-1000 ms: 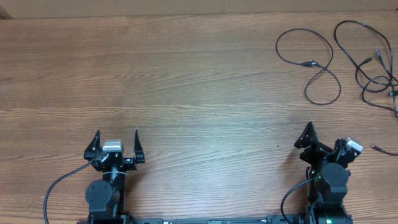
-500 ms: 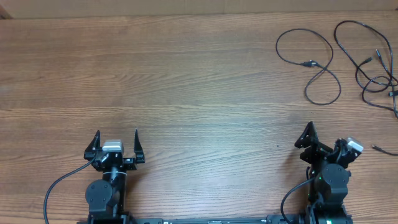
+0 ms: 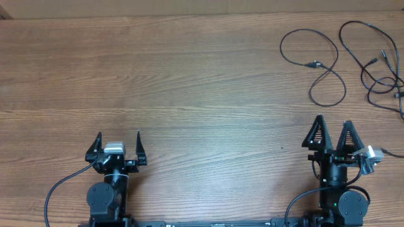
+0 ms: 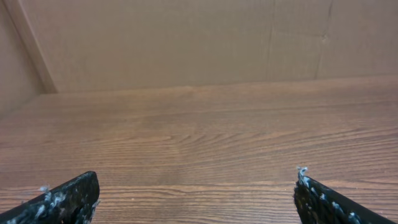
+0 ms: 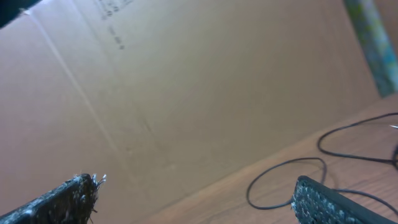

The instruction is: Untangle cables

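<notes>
Nearest me, I see the left gripper [image 3: 118,135] and right gripper [image 3: 334,121] both spread wide and empty over the brown wood-grain tabletop [image 3: 189,82], with the thin black looping cables [image 3: 314,64] lying at its far right corner before a tan cardboard wall [image 4: 186,43].

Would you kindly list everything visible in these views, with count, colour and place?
Thin black looped cable: one, black, far right part of the table, in a figure-eight.
Tangled thin black cables: count unclear, black, far right edge, partly cut off.
Small plug end: one, black, right edge, nearer side.
Wooden table: one, brown, under everything.
Cardboard wall: one, tan, behind the table.
Left hand: one, black, near edge on the left, open, empty.
Right hand: one, black, near edge on the right, open, empty.
</notes>
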`<state>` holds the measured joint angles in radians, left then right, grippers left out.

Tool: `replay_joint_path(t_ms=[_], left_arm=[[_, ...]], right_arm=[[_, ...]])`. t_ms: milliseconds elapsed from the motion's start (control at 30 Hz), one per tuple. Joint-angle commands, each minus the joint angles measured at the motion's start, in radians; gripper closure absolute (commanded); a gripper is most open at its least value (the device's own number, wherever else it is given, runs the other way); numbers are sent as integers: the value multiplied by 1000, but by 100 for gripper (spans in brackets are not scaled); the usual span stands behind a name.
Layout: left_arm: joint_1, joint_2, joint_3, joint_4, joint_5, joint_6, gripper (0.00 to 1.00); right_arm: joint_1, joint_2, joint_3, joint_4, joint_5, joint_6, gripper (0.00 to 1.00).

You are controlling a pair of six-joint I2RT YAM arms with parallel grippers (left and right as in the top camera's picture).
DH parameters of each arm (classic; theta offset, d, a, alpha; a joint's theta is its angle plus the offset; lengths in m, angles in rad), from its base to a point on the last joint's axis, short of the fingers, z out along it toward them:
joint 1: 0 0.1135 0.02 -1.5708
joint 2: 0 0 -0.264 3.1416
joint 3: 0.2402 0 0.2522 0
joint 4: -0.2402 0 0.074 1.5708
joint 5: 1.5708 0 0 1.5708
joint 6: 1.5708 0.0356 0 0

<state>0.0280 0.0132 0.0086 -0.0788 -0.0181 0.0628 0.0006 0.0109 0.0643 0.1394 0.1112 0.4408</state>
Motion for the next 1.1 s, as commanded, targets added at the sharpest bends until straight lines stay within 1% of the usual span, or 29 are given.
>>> replay_joint_path(t_ms=[0,67,167,267,333,500,667,833,1067], left_arm=[[7,-9,-4,1,9,20,0],[7,-9,-4,1,9,20,0],[7,-9,-4,1,9,20,0],[7,-9,-4,1,9,20,0],[7,-9,-4,1,9,20,1],[7,-9,-4,1,9,20,1],[7,-9,-4,1,9,20,0],[7,-9,-4,1,9,20,0],[7,-9,-4,1,9,20,1]], right_arm=[[-1,-9,-22,24,-80,8,0],[-3,-9,-61,42,-98,6,0],[-7,-8,-57,-38,-99,-3,0],[-12,-9,-57,-40,-103,-9,0],[-12,-8,-57,-45,-136,-56,0],[-12,-8,-57,-123,-283,-241,0],[-12,-9,-57,-206,-279,-260,0],[-12,-8,-56,-214,-216,-261,0],[-12,-8,-56,-215,-222,-275,0]])
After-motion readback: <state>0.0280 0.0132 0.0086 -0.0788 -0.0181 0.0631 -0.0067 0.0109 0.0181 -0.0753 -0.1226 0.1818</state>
